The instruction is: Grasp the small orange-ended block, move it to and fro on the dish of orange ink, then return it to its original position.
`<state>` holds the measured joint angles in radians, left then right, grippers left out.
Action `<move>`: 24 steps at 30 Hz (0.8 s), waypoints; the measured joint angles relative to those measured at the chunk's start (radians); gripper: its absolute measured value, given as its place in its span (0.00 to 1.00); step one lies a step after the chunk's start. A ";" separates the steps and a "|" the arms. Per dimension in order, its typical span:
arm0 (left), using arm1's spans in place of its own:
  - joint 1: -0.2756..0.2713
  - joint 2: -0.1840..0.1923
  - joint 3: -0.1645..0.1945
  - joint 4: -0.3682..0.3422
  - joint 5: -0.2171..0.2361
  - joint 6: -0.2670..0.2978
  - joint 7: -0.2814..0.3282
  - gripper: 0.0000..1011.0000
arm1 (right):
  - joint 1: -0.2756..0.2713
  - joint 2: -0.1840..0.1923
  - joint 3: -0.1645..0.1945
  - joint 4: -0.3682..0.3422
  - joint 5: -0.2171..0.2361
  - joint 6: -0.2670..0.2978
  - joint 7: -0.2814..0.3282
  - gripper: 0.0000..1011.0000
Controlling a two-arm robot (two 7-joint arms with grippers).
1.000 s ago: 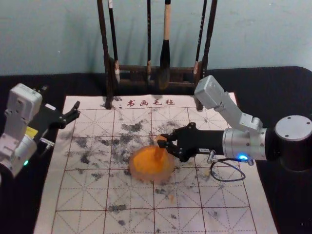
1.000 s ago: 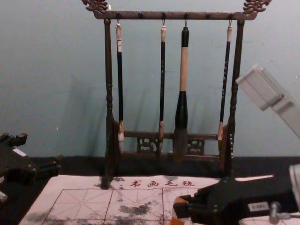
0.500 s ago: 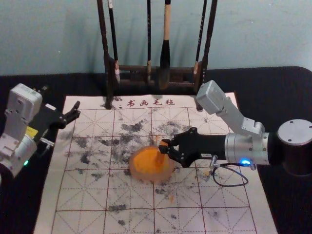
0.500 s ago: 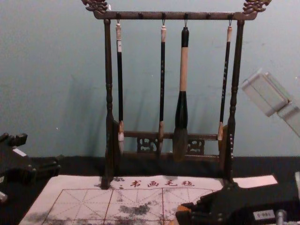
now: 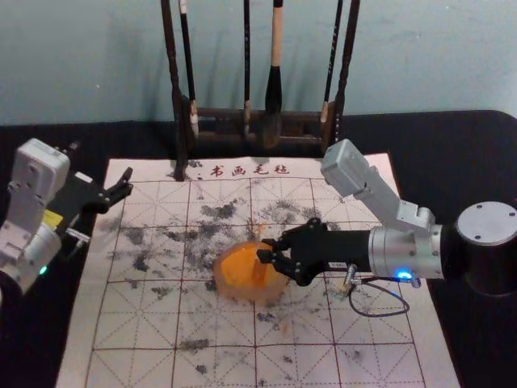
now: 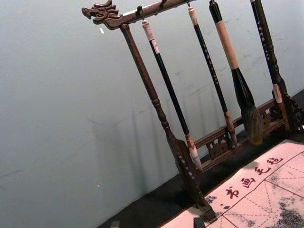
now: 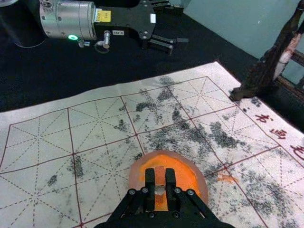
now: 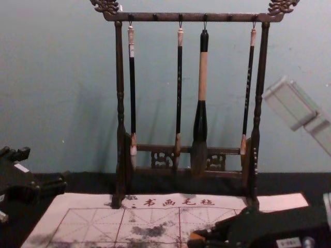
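Orange ink [image 5: 241,265] coats one dish [image 5: 242,294] under one block [image 7: 160,175] the right claw [image 5: 265,250] grips, the left claw [image 5: 102,167] wide by one mat [image 5: 376,315].

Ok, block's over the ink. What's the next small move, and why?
Probably a short slide of the right gripper across the ink, without letting go. The block sits between its fingers, over the dish, so it looks placed for rubbing; I can't tell whether it touches. The left gripper hangs away from the dish, by the mat's left edge.
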<state>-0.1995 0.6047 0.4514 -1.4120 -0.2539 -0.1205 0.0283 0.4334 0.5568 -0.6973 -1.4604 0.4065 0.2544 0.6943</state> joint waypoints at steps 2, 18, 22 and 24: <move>0.000 0.000 0.000 0.000 0.000 0.000 0.000 0.99 | 0.002 -0.003 -0.004 0.000 0.000 0.001 0.001 0.13; 0.000 0.000 0.000 0.000 0.000 0.000 0.000 0.99 | 0.032 -0.052 -0.025 0.038 0.008 0.010 0.000 0.13; 0.000 0.000 0.000 0.000 0.000 0.000 0.000 0.99 | 0.042 -0.067 -0.031 0.053 0.009 0.010 -0.003 0.13; 0.000 0.000 0.000 0.000 0.000 0.000 0.000 0.99 | 0.046 -0.072 -0.034 0.059 0.008 0.010 -0.004 0.13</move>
<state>-0.1995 0.6047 0.4514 -1.4120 -0.2539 -0.1205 0.0283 0.4792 0.4850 -0.7309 -1.4012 0.4145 0.2648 0.6900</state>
